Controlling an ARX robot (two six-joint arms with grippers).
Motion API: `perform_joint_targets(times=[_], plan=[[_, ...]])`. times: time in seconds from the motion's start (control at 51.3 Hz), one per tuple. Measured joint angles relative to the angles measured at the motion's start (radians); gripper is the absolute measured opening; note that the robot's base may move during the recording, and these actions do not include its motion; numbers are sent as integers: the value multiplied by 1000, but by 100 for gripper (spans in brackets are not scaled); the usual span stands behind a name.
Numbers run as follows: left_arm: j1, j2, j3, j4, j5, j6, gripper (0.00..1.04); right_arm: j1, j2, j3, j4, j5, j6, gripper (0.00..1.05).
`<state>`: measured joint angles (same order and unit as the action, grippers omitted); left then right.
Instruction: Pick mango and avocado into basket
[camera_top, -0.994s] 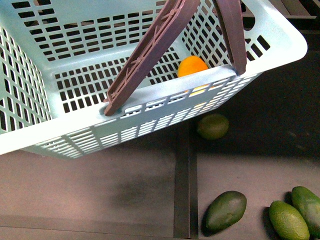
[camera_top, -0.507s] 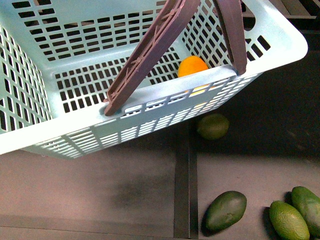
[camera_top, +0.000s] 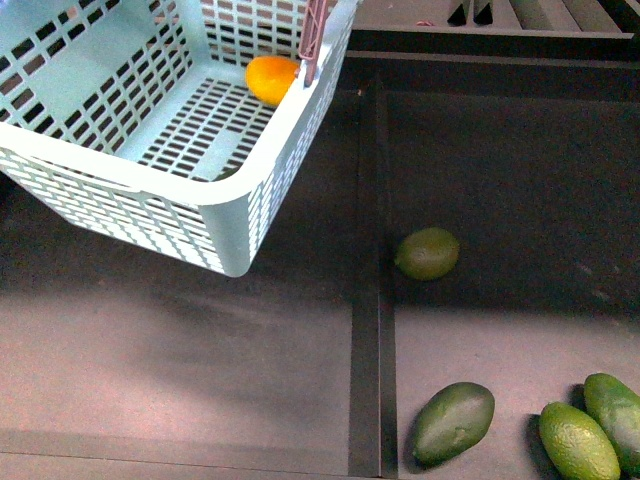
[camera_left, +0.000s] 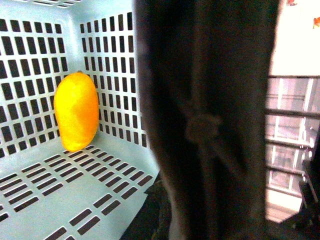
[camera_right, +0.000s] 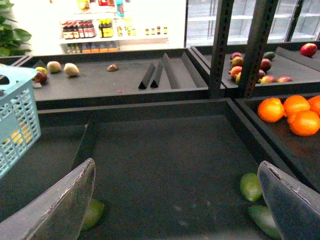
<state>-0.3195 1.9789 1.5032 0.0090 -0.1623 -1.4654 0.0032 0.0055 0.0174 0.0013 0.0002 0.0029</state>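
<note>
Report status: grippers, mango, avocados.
Right gripper open, empty. Left not visible. Mango and an avocado in basket. Other avocados still on shelf, unobstructed.

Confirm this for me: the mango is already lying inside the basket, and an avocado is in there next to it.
Yes. The mango is lying inside the basket, and an avocado is in there too; the left wrist view shows only the mango on the slotted floor. In the front view, the other avocados lie outside, on the dark shelf.

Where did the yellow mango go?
The mango is inside the basket, at the upper left of the front view, lying on the slotted floor against a lattice wall near the brown handle.
</note>
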Motion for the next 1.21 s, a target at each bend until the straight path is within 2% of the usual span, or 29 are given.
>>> perform_joint_targets(times=[0.214,0.331,0.468,0.624,0.838,1.033,1.208], plan=[[43,159,107,-30,-26,-79,4,0,0,0,0,1,0,96],[76,249,173,-98,-24,-122,4,0,0,0,0,1,0,96],[95,260,153,-125,-55,-143,4,0,0,0,0,2,0,96],[97,237,79,-61,-49,-152,5,0,0,0,0,1,0,96],[77,195,27,-55,-30,-171,49,0,0,0,0,1,0,96],[71,16,-84,-92,-67,-164,98,0,0,0,0,1,0,96],[59,-216,-207,-202,-96,-125,97,0,0,0,0,1,0,96]])
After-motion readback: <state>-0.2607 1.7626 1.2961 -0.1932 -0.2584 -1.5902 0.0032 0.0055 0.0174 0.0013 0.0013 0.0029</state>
